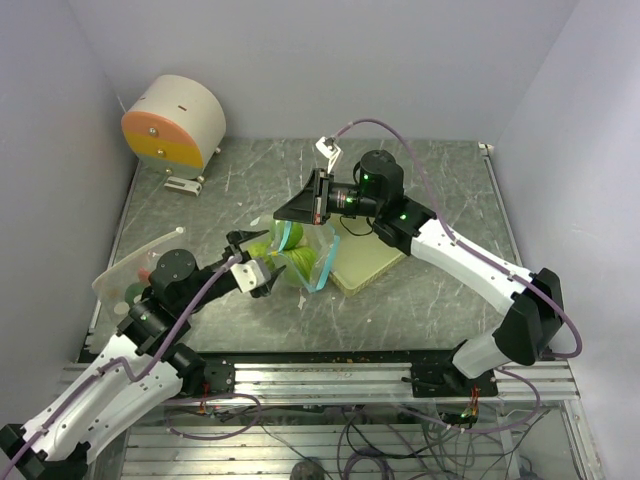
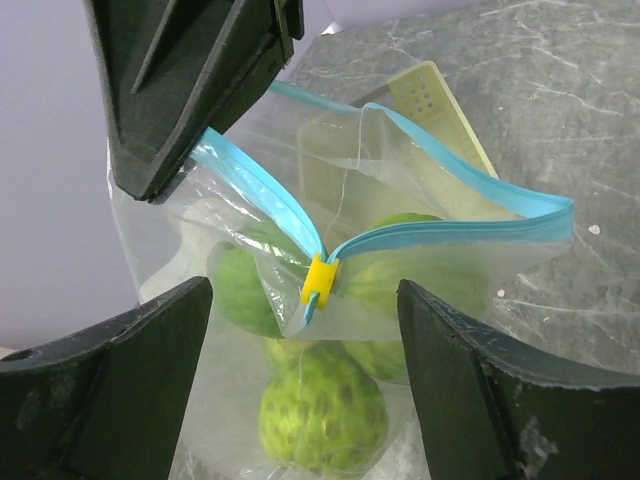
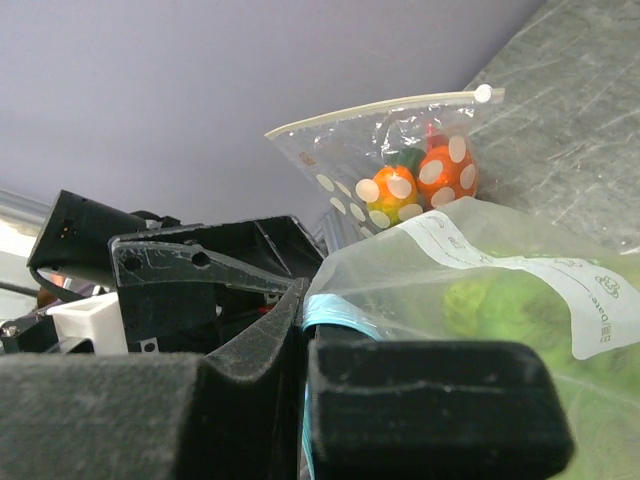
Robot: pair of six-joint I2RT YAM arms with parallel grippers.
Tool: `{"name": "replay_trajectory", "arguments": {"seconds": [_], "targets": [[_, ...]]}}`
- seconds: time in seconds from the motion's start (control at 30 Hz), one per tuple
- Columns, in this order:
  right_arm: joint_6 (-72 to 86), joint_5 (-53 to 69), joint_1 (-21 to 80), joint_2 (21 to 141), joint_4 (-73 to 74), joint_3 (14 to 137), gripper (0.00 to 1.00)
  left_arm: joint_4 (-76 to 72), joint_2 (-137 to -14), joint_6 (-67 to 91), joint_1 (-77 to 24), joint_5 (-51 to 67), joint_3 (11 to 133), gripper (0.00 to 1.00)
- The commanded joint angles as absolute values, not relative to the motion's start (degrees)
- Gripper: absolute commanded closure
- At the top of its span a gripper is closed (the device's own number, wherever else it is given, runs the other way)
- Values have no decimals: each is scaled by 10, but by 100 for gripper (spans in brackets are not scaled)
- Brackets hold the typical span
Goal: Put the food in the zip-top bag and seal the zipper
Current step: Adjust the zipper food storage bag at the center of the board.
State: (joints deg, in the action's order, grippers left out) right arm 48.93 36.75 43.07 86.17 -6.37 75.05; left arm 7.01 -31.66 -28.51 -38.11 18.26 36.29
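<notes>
Left hand (image 2: 305, 345) hanging spread wide, flanking the bag's (image 2: 440, 275) slider (image 2: 320, 282). Right hand (image 3: 303, 362) pinching the zipper (image 2: 252, 187); green food (image 2: 322, 412) sitting inside.

Probably a robotics lab: plain white walls (image 1: 300, 60), aluminium rail frame (image 1: 330, 375), loose cables (image 1: 350, 440).

Green food (image 2: 322, 405) inside part-open bag (image 2: 340, 160)

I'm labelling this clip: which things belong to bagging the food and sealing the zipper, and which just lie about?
Job: clear zip-top bag with blue zipper; yellow slider; bumpy green toy fruits; shut right gripper on its rim; open left gripper.
Idle: pale yellow-green plastic basket; white-dotted bag of orange toys; cream-and-orange round drum.
</notes>
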Motion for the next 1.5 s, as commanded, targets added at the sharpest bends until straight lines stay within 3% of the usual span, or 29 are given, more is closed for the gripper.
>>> {"name": "replay_trajectory", "arguments": {"seconds": [0.0, 0.03, 0.13, 0.17, 0.23, 0.43, 0.57, 0.7, 0.77, 0.8, 0.83, 1.2, 1.33, 1.47], "targets": [[490, 380, 426, 838, -82, 777, 100, 45, -313, -292, -383, 213, 358, 17], [490, 380, 426, 837, -82, 777, 100, 41, -310, -289, -383, 211, 356, 19], [493, 381, 426, 837, -84, 776, 100, 30, -306, -285, -383, 206, 352, 61], [496, 382, 425, 837, -86, 776, 100, 25, -305, -283, -383, 202, 350, 67], [501, 386, 426, 839, -91, 776, 100, 18, -305, -281, -383, 195, 347, 67], [511, 390, 426, 843, -97, 779, 100, 2, -312, -272, -383, 205, 342, 39], [518, 398, 426, 843, -105, 780, 100, -8, -319, -270, -383, 206, 339, 37], [524, 404, 426, 839, -110, 776, 100, -26, -321, -265, -383, 189, 336, 51], [524, 405, 426, 836, -110, 774, 100, -34, -326, -266, -382, 185, 333, 72], [522, 404, 426, 835, -108, 773, 100, -39, -327, -269, -383, 183, 332, 89], [520, 403, 426, 833, -106, 773, 100, -46, -328, -263, -383, 181, 330, 93], [467, 348, 403, 816, -51, 703, 100, -39, -246, -244, -383, 115, 328, 93], [428, 345, 402, 808, -29, 680, 75, -6, -235, -242, -383, 120, 327, 93], [367, 367, 402, 778, -32, 657, 62, 19, -242, -240, -383, 110, 326, 93]]}}
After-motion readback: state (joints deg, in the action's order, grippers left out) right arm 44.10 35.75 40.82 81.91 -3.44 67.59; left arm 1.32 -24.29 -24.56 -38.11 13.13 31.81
